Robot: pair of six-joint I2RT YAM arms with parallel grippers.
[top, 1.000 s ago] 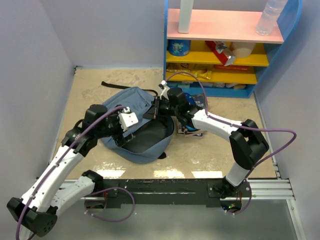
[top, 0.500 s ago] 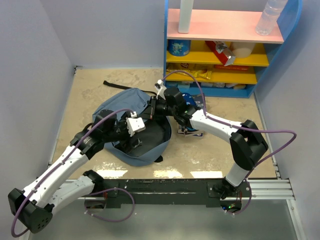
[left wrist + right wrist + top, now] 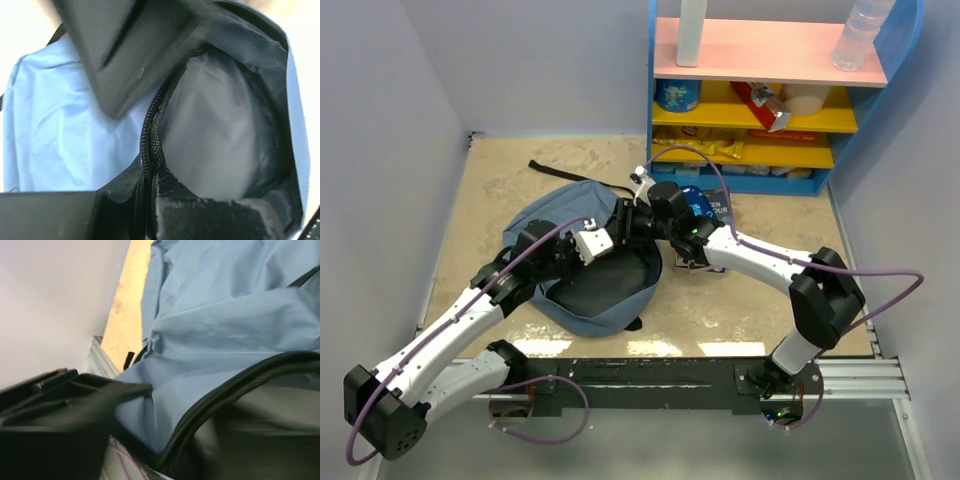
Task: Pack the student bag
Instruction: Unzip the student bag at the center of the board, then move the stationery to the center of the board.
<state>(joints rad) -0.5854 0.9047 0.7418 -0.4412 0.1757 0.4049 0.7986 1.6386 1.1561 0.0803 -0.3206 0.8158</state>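
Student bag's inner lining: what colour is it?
Dark grey lining inside the slate-blue student bag; it shows best in the left wrist view.

Robot test cell in a lab: a left arm and a right arm are sitting bolted to an aluminium rail at the near edge of the beige worktop. Purple cables are trailing from both, plain pale walls are boxing it in, and a toy-bright shelf unit is filling the far right corner.

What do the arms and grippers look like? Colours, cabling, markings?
The left arm and right arm have white link shells, black joint housings and a loose purple cable each. The left gripper and right gripper are blocky matte black. No markings are legible.
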